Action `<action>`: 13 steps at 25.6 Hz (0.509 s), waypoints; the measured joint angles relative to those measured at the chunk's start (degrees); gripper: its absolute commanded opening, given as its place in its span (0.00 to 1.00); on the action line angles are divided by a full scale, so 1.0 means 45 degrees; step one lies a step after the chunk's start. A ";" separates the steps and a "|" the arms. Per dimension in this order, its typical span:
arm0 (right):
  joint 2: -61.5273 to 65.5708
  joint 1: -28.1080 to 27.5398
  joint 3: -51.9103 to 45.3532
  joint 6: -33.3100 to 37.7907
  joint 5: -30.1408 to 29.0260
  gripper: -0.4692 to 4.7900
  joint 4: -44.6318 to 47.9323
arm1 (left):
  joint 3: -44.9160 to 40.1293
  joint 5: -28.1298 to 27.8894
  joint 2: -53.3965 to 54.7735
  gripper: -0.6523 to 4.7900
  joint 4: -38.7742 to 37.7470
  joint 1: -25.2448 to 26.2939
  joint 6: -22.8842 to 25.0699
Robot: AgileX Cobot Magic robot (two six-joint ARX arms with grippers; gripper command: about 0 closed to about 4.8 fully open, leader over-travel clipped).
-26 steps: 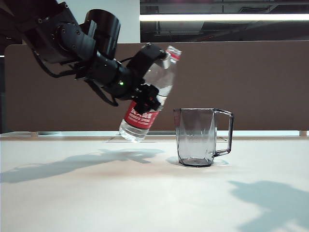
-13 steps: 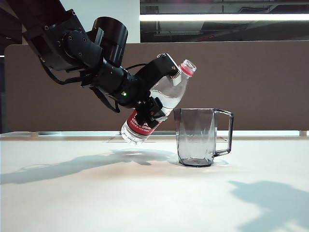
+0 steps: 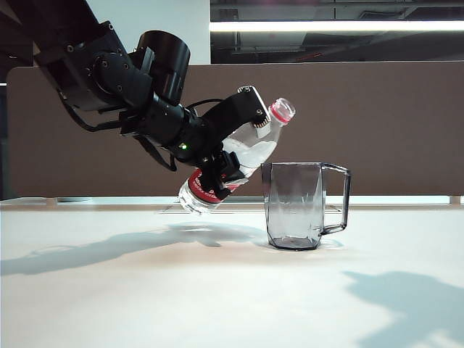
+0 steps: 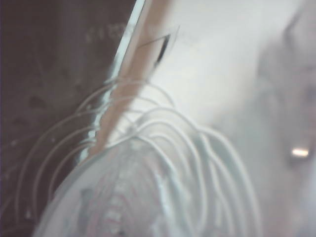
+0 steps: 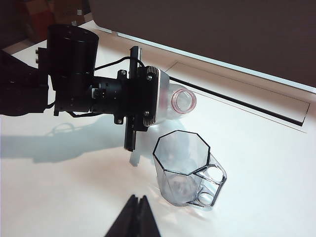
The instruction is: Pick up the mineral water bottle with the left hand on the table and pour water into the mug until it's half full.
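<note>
The uncapped mineral water bottle (image 3: 254, 148) hangs tilted over the table (image 3: 145, 290), its red-ringed mouth (image 3: 281, 110) pointing up and right, just above and left of the mug's rim. My left gripper (image 3: 235, 138) is shut on the bottle at the red label. The smoky grey mug (image 3: 293, 206) stands upright, handle to the right, and no water shows in it. The left wrist view is filled by the blurred, ribbed bottle (image 4: 148, 173). In the right wrist view the bottle mouth (image 5: 183, 101) sits beside the mug (image 5: 185, 168). My right gripper (image 5: 137, 198) is shut and holds nothing, short of the mug.
A brown partition (image 3: 377, 123) runs behind the table. A long recessed slot (image 5: 237, 94) lies in the tabletop beyond the mug. Shadows of both arms fall on the white surface.
The left wrist has rolled, tipping the bottle further over toward the mug. Its mouth has swung right and lower, closer to the rim. Mug and right gripper have not moved.
</note>
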 measured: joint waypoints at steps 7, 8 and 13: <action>-0.0005 0.0000 0.0000 0.0000 -0.0083 0.09 0.0000 | 0.0000 -0.0068 0.0214 0.44 0.0675 0.0053 0.0491; -0.0010 0.0000 0.0000 0.0000 -0.0083 0.09 0.0000 | 0.0000 -0.0053 0.0214 0.44 0.0797 0.0053 0.0738; -0.0005 0.0000 0.0000 -0.0005 -0.0097 0.09 0.0000 | 0.0000 -0.0029 0.0214 0.44 0.0899 0.0053 0.1802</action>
